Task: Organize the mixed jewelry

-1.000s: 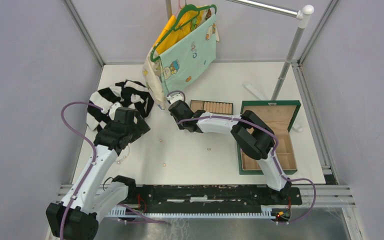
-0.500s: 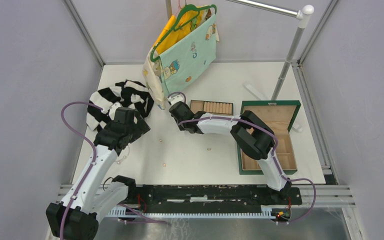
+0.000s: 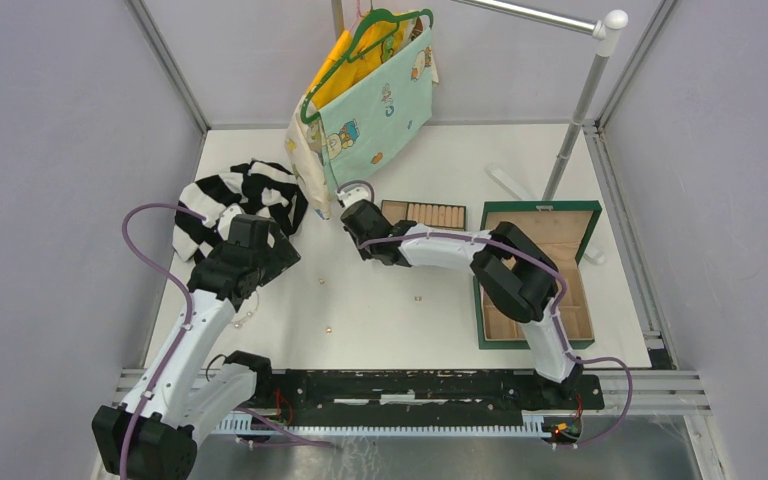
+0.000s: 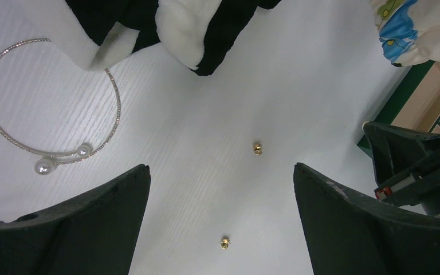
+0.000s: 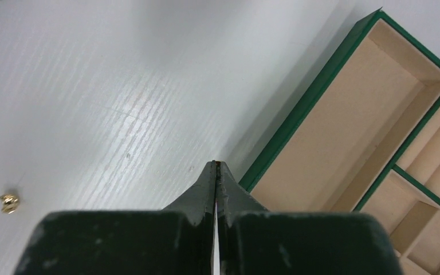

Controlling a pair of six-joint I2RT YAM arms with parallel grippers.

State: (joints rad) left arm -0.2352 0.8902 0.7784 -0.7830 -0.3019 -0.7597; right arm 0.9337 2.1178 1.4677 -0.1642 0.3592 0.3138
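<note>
Two loose pieces lie on the white table within the span of the left gripper, whose fingers stand wide apart over them, holding nothing. One gold bead sits ahead of the gap, toward the right finger. The second gold bead lies closer in, about midway between the fingers. Beyond the left finger, a pearl-tipped bangle rests with its far edge overlapped by a striped garment. Across the table, the right gripper is pressed fully together. Nothing shows between its tips, and whether something tiny is pinched cannot be told. A gold stud sits well off to that gripper's left, and the green box lies open to its right. Sorting looks barely begun, with the pick-up step in hand. The next move likely calls for moving the right gripper to the small compartment tray, then opening it there.
</note>
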